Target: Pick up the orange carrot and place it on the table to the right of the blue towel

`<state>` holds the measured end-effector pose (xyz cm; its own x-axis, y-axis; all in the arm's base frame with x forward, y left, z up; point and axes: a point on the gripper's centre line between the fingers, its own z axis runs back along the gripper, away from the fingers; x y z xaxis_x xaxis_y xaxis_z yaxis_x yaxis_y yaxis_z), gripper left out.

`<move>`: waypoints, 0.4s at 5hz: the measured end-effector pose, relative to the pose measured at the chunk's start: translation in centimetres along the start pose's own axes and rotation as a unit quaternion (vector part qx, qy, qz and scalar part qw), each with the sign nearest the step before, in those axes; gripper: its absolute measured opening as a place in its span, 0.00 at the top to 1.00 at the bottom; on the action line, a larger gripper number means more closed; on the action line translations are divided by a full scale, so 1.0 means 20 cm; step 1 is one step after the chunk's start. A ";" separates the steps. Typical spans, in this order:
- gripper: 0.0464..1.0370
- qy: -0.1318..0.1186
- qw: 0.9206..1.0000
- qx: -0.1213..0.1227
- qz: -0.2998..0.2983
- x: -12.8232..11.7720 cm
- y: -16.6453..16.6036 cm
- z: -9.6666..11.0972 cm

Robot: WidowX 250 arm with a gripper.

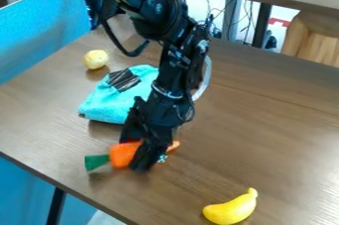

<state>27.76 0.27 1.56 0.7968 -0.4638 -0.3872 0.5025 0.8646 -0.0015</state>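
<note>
The black gripper [138, 147] hangs down over the left middle of the table, shut on an orange toy carrot [122, 155]. One finger is in front of the carrot and the other behind it. The carrot's green top [96, 162] points left, and its orange tip shows to the right of the front finger. Just behind the gripper lies a folded turquoise cloth [109, 102] with a dark striped patch, partly covered by the arm.
A pale yellow round object [96, 59] sits behind the cloth. A yellow toy banana [232, 210] lies near the front edge. A pale curved rim [206, 78] shows behind the arm. Blue panels border the wooden table [278, 135] on the left.
</note>
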 end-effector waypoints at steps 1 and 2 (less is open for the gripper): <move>0.45 -0.014 1.000 -0.008 0.024 0.00 0.00 0.00; 0.45 -0.015 0.999 -0.011 0.048 -0.03 -0.03 0.01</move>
<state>27.07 -0.02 1.93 0.8509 -0.3843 -0.3580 0.4163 0.9091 0.0136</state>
